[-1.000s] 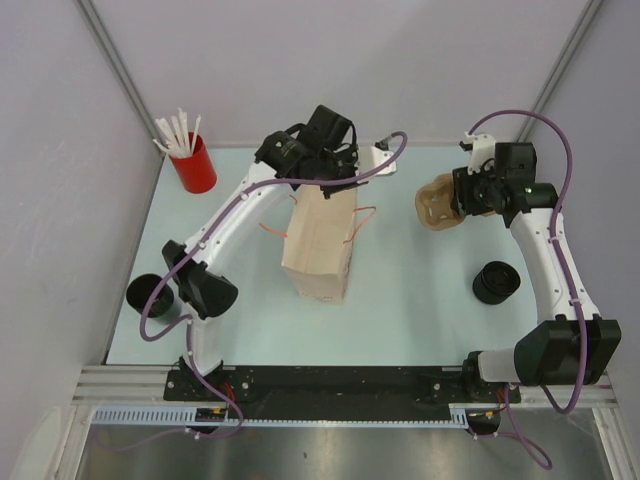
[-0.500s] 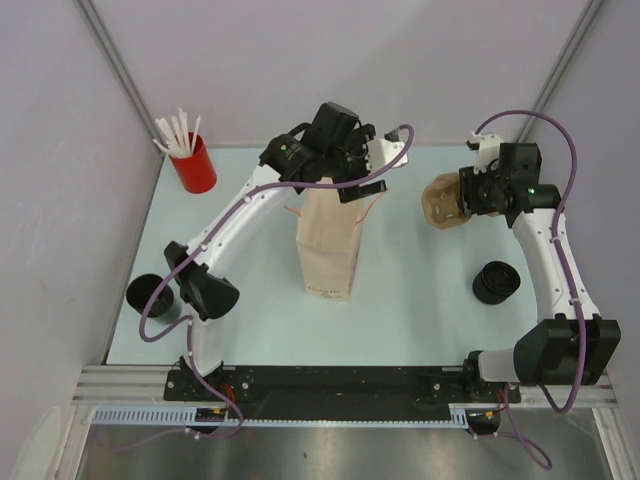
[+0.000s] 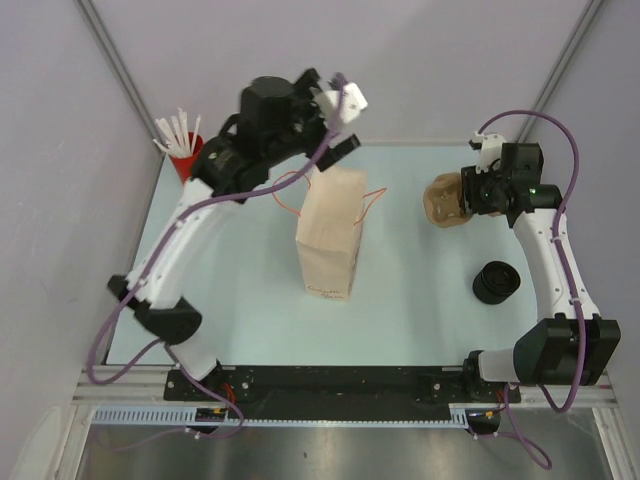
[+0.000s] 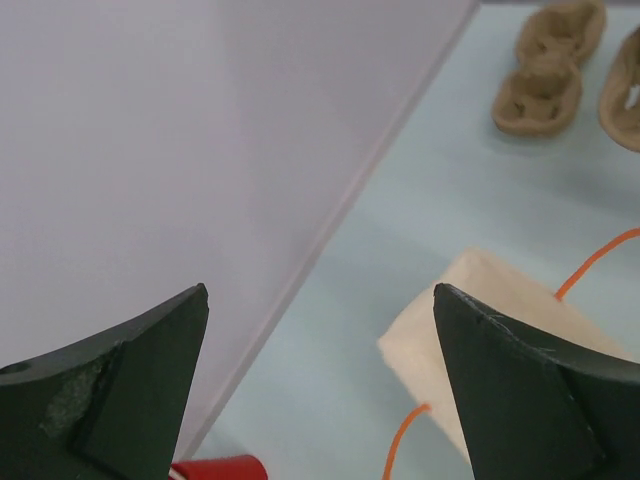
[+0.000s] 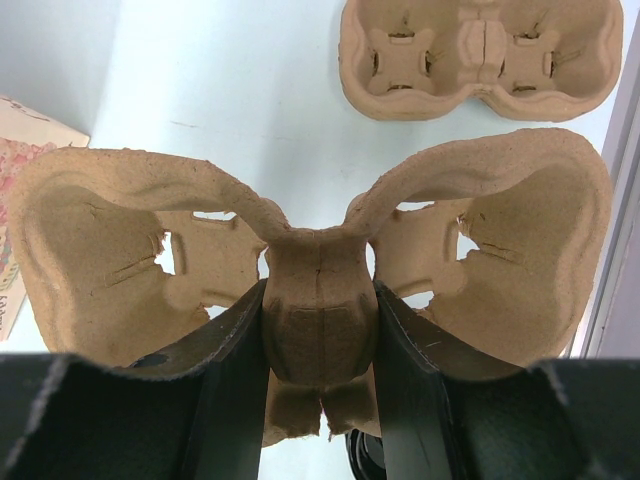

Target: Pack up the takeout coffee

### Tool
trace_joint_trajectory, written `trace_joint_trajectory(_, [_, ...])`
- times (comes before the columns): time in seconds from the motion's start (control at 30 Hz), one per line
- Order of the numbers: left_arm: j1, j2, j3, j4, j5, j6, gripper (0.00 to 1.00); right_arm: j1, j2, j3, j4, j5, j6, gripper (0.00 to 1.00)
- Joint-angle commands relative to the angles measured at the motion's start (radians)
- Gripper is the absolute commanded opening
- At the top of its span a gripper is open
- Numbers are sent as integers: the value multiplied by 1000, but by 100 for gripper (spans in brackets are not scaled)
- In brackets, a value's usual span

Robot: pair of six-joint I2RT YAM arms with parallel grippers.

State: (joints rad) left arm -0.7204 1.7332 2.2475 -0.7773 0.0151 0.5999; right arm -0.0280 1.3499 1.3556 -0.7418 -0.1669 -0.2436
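A takeout coffee stands at the right; my left arm's elbow covers the table's left edge. A tan paper bag [image 3: 329, 237] with orange string handles stands upright mid-table. My left gripper [image 3: 327, 124] hangs open above and behind the bag's top, touching nothing. In the left wrist view its dark fingers [image 4: 110, 390] frame the bag's corner [image 4: 500, 330]. My right gripper [image 3: 462, 196] is shut on the middle ridge of a brown pulp cup carrier [image 5: 320, 290], held above the table at the back right.
A red cup of white straws [image 3: 187, 150] stands at the back left. A second pulp carrier [image 5: 480, 55] lies on the table beyond the held one. The squat black coffee cup [image 3: 496, 282] sits beside my right arm. Grey walls close the back and sides.
My left gripper opened, let go of the bag's top and rose back to the left. The bag went from tilted to upright. The right arm barely moved.
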Motion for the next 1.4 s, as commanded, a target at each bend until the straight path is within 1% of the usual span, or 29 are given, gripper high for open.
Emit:
trace_joint_trajectory(0.0, [68, -219, -150, 113, -98, -117, 99, -6, -24, 5, 39, -31, 1, 37])
trace_joint_trajectory(0.07, [102, -292, -233, 121, -127, -129, 99, -6, -35, 5, 45, -55, -14, 37])
trace_joint_trajectory(0.1, [116, -322, -326, 124, -136, -137, 100, -3, -41, 7, 51, -80, -16, 37])
trace_joint_trajectory(0.17, [151, -397, -428, 136, -158, -152, 99, 8, -57, 29, 55, -95, -31, 37])
trace_joint_trajectory(0.2, [160, -426, -533, 144, -162, -153, 100, 17, -60, 45, 45, -98, -40, 37])
trace_joint_trajectory(0.23, [174, -449, -583, 160, -170, -150, 99, 25, -60, 62, 29, -98, -48, 37])
trace_joint_trajectory(0.27, [182, -510, -630, 170, -172, -149, 99, 54, -57, 104, 18, -105, -63, 38])
trace_joint_trajectory(0.3, [188, -535, -716, 177, -170, -146, 99, 65, -58, 125, 7, -109, -74, 37])
trace_joint_trajectory(0.33, [194, -566, -755, 185, -170, -147, 99, 95, -57, 151, -11, -109, -82, 38])
trace_joint_trajectory(0.4, [217, -633, -849, 196, -159, -152, 99, 125, -41, 249, -39, -94, -102, 38])
trace_joint_trajectory(0.47, [242, -664, -902, 197, -150, -164, 99, 161, 4, 341, -99, -92, -106, 38])
trace_joint_trajectory(0.5, [251, -685, -945, 199, -150, -169, 99, 171, 23, 455, -117, -97, -103, 38])
trace_joint_trajectory(0.57, [279, -699, -977, 204, -153, -186, 100, 207, 92, 574, -174, -109, -102, 38])
trace_joint_trajectory(0.6, [291, -702, -996, 204, -150, -192, 99, 221, 118, 687, -194, -111, -102, 37])
trace_joint_trajectory(0.63, [317, -705, -1000, 202, -144, -213, 100, 237, 152, 756, -230, -114, -102, 37])
trace_joint_trajectory(0.7, [343, -713, -1008, 200, -104, -248, 100, 305, 250, 868, -273, -118, -109, 37])
trace_joint_trajectory(0.73, [370, -727, -1011, 202, -83, -259, 99, 333, 277, 967, -307, -118, -112, 37])
trace_joint_trajectory(0.8, [398, -742, -1020, 205, -28, -276, 99, 419, 307, 959, -268, -112, -123, 38])
trace_joint_trajectory(0.87, [435, -762, -1025, 208, -23, -282, 99, 485, 340, 962, -275, -70, -164, 38])
trace_joint_trajectory(0.9, [446, -768, -1031, 208, 15, -285, 99, 546, 371, 964, -283, -65, -178, 38])
trace_joint_trajectory(0.93, [458, -776, -1034, 207, 22, -284, 99, 574, 388, 965, -284, -51, -196, 38])
trace_joint_trajectory(1.0, [464, -784, -1039, 204, 34, -284, 100, 652, 417, 970, -294, -22, -221, 38])
trace_joint_trajectory(1.13, [467, -793, -1043, 197, 40, -284, 99, 724, 486, 968, -306, 41, -279, 38])
trace_joint_trajectory(1.27, [470, -804, -1046, 202, 45, -298, 99, 755, 525, 958, -321, 151, -332, 38])
trace_joint_trajectory(1.37, [475, -825, -1054, 207, 55, -305, 99, 763, 519, 930, -318, 196, -358, 37])
